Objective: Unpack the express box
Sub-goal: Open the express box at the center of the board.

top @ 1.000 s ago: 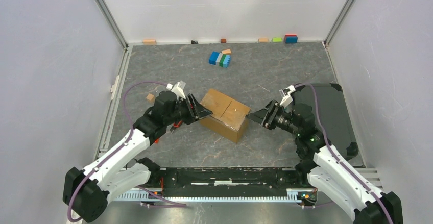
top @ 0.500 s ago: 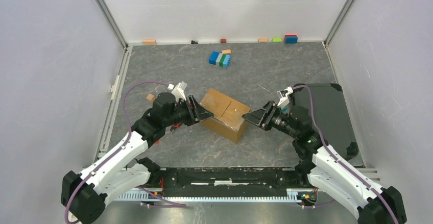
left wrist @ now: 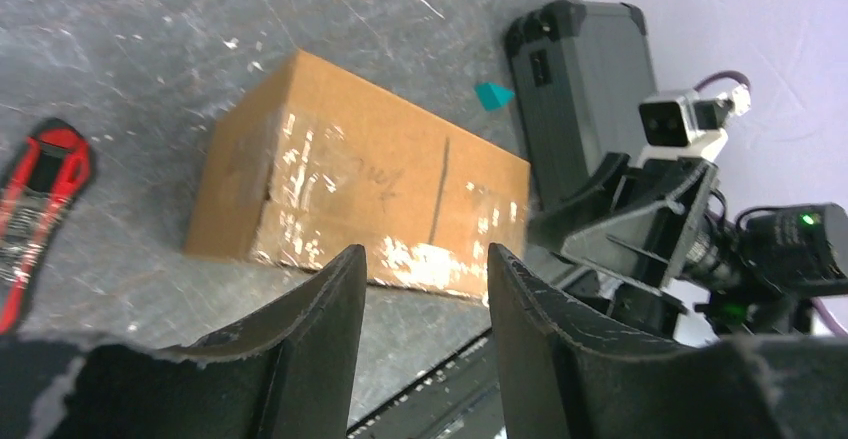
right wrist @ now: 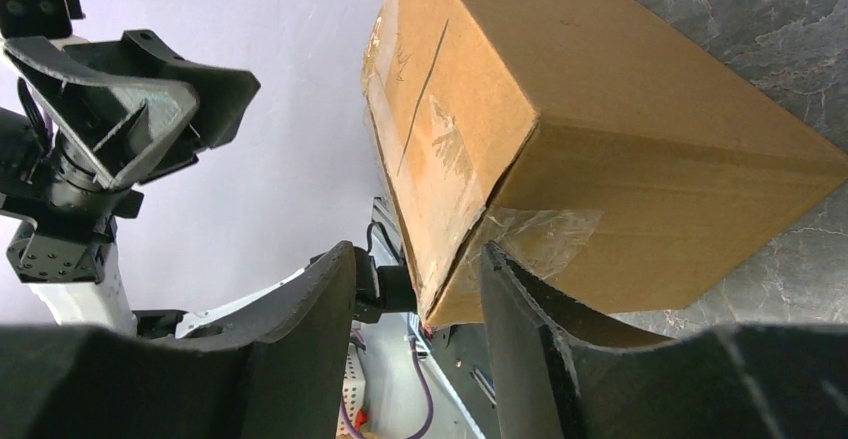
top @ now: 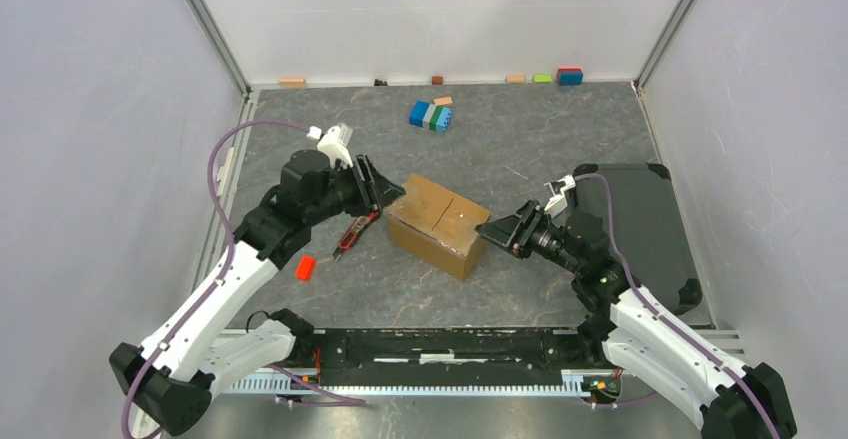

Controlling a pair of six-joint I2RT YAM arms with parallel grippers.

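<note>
We see the express box (top: 440, 221) in plain brown cardboard, with a dark line across its top and shiny clear tape on its seams, and the table (top: 520, 159) in dark grey stone pattern veined with pale streaks. We find a red-and-black cutter (top: 352, 234), a small red piece (top: 305, 268), a blue, green and pale block cluster (top: 431, 116) and a black case (top: 655, 219). We note black on the left gripper (top: 385, 191) and right gripper (top: 492, 229), and white with black joints on the left arm (top: 230, 279) and right arm (top: 660, 334).

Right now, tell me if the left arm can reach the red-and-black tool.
Probably yes: the tool lies uncovered beside the express box, close to the open, empty left pincer, with nothing between them.
</note>
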